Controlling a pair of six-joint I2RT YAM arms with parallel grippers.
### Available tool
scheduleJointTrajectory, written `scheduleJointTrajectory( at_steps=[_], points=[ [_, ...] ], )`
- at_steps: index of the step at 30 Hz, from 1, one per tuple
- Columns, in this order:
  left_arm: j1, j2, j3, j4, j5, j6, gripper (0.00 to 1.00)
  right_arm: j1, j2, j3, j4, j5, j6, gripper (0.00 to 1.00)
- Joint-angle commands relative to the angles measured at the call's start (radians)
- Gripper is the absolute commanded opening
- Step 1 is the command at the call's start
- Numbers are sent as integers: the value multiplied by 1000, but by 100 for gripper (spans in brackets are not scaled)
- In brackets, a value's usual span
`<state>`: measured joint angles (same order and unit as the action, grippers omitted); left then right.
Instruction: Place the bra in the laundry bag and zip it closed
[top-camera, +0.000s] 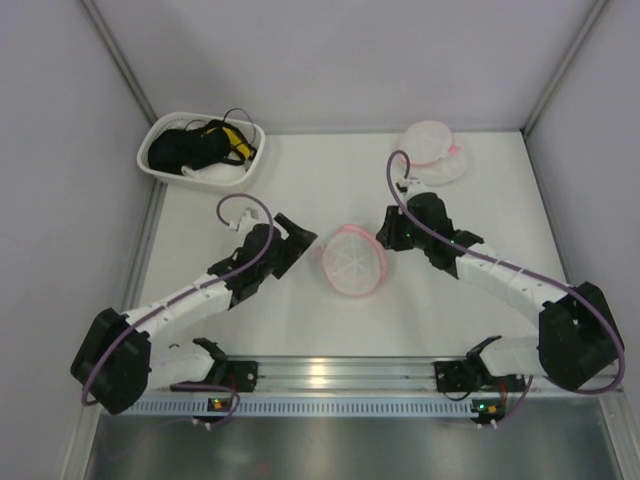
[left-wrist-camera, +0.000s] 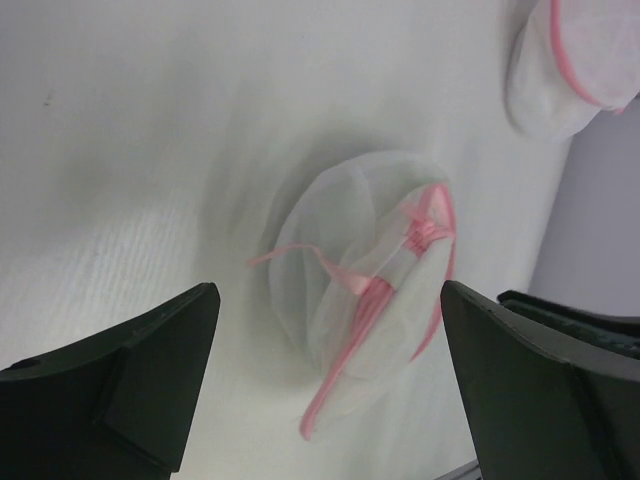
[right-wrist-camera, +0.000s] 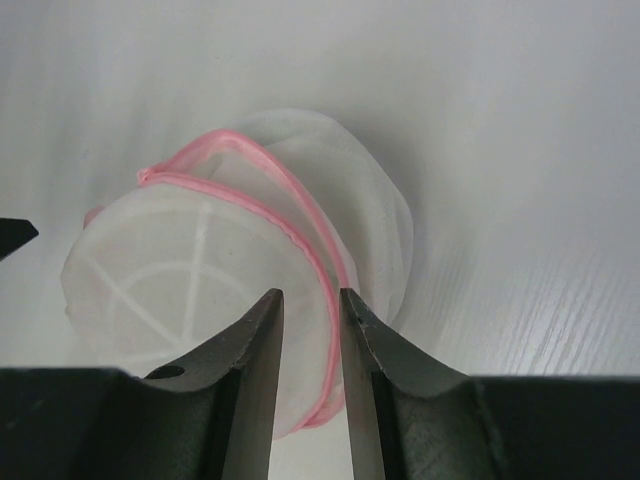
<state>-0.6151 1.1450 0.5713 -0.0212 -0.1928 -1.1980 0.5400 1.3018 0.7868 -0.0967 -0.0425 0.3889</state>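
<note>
**Pin the rim, then go for the zipper pull**

The left gripper (top-camera: 298, 250) is spread as wide as it goes and holds nothing. The laundry bag (top-camera: 355, 262) sits just ahead of its fingertips without touching them, lying flat on the tabletop (top-camera: 480, 210) between the two grippers. In the left wrist view the zipper pull (left-wrist-camera: 420, 235) lies ahead and a little right of that gripper's centre line, with a loose pink strand (left-wrist-camera: 290, 258) trailing to the left of it.

The right gripper (right-wrist-camera: 311, 310) is nearly closed, its jaws only a narrow slit apart. The bag's pink rim and mesh lie beyond that slit, so it is not pinching the bag's near edge.

Well beyond the right gripper lies a pale white piece I take to be the bra (top-camera: 437, 168), touching a pink-trimmed mesh piece (top-camera: 430, 135). Whether anything is inside the bag cannot be made out through the mesh.

The step in hand is probably opening the bag. To do it well:

- The right gripper should anchor the rim without dragging it.
- The left gripper should narrow before closing in and take the pull alone, not the mesh.
- It should then draw the pull along the ring's curve, away from the pinch.

Slack mesh may bunch into the zipper, and the domed bag could roll.
</note>
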Motion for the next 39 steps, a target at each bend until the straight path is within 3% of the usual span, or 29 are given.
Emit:
scheduleJointTrajectory(
  at_steps=[1, 9, 13, 23, 28, 29, 33, 35, 36, 38, 39],
  points=[
    [-35, 67, 73, 121, -88, -236, 98, -14, 4, 45, -5, 20, 8, 30],
    [-64, 212, 157, 58, -141, -529, 98, -17, -42, 35, -11, 33, 2, 31],
    [-81, 243, 209, -37, -158, -569, 98, -20, -53, 19, -11, 35, 4, 31],
    [-97, 341, 211, -40, -102, -652, 98, -21, -65, 6, -9, 27, 4, 31],
    [-97, 364, 225, -37, -134, -654, 90, -23, -62, 5, -6, 24, 5, 31],
    [-97, 363, 228, -26, -143, -644, 86, -22, -64, 6, -8, 24, 7, 31],
    [-95, 351, 228, -16, -195, -617, 38, -25, -61, 6, -5, 29, 2, 31],
    [-95, 358, 228, -14, -192, -618, 30, -23, -58, 8, -1, 27, 2, 31],
    [-94, 364, 228, -3, -188, -617, 13, -25, -58, 6, -3, 27, 2, 31],
    [-94, 377, 226, 0, -183, -611, 0, -26, -59, 9, -5, 29, 2, 31],
    [-92, 381, 226, 10, -178, -601, 0, -26, -61, 8, -6, 30, 1, 31]
  ],
)
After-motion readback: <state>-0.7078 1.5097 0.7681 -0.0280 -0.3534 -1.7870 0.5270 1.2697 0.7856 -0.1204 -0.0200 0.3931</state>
